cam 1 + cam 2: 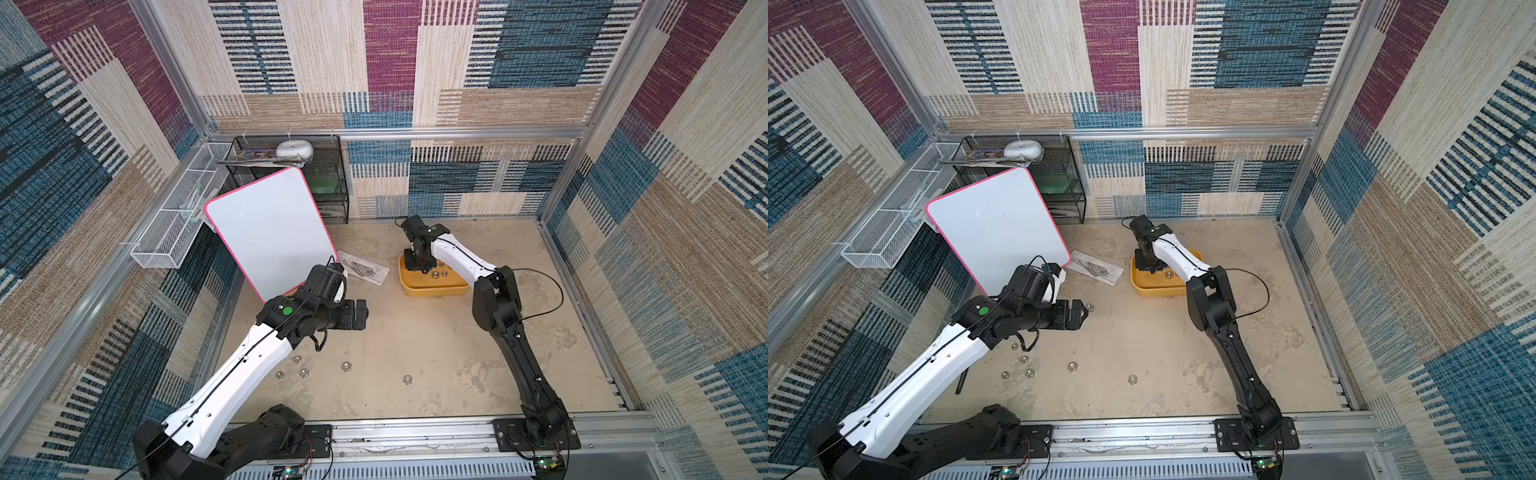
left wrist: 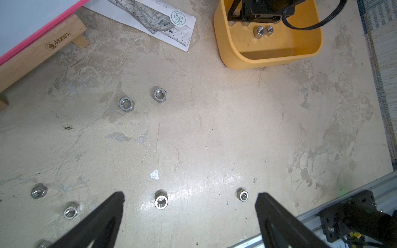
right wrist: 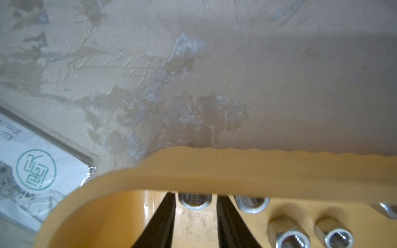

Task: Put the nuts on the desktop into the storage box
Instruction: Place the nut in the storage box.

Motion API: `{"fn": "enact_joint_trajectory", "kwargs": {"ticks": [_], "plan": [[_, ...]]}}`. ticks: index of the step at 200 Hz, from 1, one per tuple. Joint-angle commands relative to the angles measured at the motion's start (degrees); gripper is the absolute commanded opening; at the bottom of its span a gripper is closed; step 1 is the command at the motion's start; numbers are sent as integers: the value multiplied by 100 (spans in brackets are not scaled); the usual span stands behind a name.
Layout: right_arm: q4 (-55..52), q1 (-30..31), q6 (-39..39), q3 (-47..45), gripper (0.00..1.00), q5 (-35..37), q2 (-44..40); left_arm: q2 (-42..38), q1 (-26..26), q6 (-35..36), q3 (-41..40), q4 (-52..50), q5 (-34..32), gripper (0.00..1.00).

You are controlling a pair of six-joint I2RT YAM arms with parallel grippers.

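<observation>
**A:** What lies nearest the front edge of the counter (image 1: 415, 332)?

**B:** Loose nuts (image 1: 345, 366). Five sit in a ragged line along that edge, bunched toward the left front corner. The left wrist view shows two more (image 2: 126, 104) side by side farther in.

**A:** And the left tool (image 2: 191, 196)?

**B:** It is spread wide and holds nothing. It hangs above those loose nuts, and two of them show in its gap in its own camera.

**A:** Where is the storage box (image 1: 432, 291)?

**B:** It stands flat toward the far edge, about midway between the side edges. The right tool (image 3: 196, 196) reaches down inside it, at the end toward the counter's left edge.

**A:** What is in it?

**B:** Only nuts. The right wrist view shows five. One is against the wall with another just beside it, two lie together nearer the camera, and one is cut off by the frame.

**A:** Is the right tool pinching one?

**B:** Its jaws are parted a little. The nut against the wall sits between the tips with a thin gap on each side, so it looks free.

**A:** Are there other containers?

**B:** A white wire basket (image 1: 166, 232) hangs on the left wall, holding small items I cannot make out. A black mesh shelf (image 1: 328, 183) stands in the far left corner with a white round thing (image 1: 294, 148) on top.
</observation>
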Motion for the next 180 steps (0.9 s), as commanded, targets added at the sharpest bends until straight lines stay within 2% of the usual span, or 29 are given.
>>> {"fn": "enact_joint_trajectory", "kwargs": {"ticks": [1,70,116,180], "plan": [[-20,1,-31,37,40,-54,-112,-29,17,37,41,44,-39,100],[-468,21,-71,-196,43,-210,-782,-195,23,-47,-97,94,83,100],[-80,238,105,-1733,47,-87,-1981,-440,17,-113,-331,103,284,100],[390,1030,897,-4012,49,-17,-3508,-785,17,-168,-549,6,475,100]]}}
